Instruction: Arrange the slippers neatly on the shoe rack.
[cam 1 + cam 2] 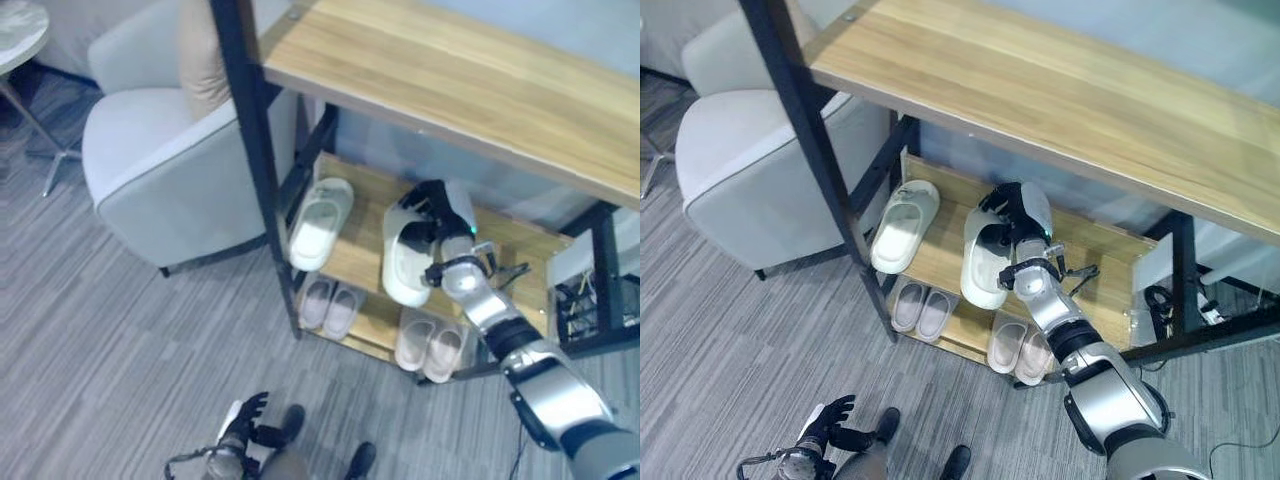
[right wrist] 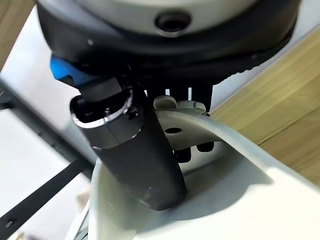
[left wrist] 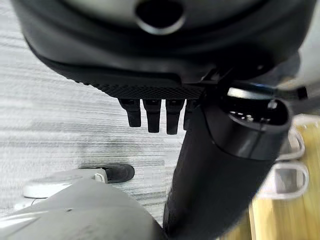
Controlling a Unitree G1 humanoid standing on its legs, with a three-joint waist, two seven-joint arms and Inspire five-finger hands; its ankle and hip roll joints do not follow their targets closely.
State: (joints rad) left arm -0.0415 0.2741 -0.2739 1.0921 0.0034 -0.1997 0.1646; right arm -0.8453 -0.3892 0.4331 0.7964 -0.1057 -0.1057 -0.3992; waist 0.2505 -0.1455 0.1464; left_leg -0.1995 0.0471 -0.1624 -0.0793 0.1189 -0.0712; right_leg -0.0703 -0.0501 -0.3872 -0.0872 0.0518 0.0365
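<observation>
1. Grey carpet (image 1: 120,330) lies under the wooden rack (image 1: 520,245).
2. The right hand (image 1: 440,215) pinches a white slipper (image 1: 405,262) on the middle shelf, beside another slipper (image 1: 320,222).
3. The left hand (image 1: 243,418) hangs low, fingers spread.

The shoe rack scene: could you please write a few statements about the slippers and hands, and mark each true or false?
1. The right hand grips a white slipper over the middle shelf. True.
2. A second white slipper lies on the floor. False: it lies on the middle shelf, near the black post.
3. Two pairs of slippers sit on the bottom shelf. True.
4. The left hand holds a slipper. False: it hangs low over the carpet, open.
5. A black armchair stands beside the rack. False: the armchair is light grey.
</observation>
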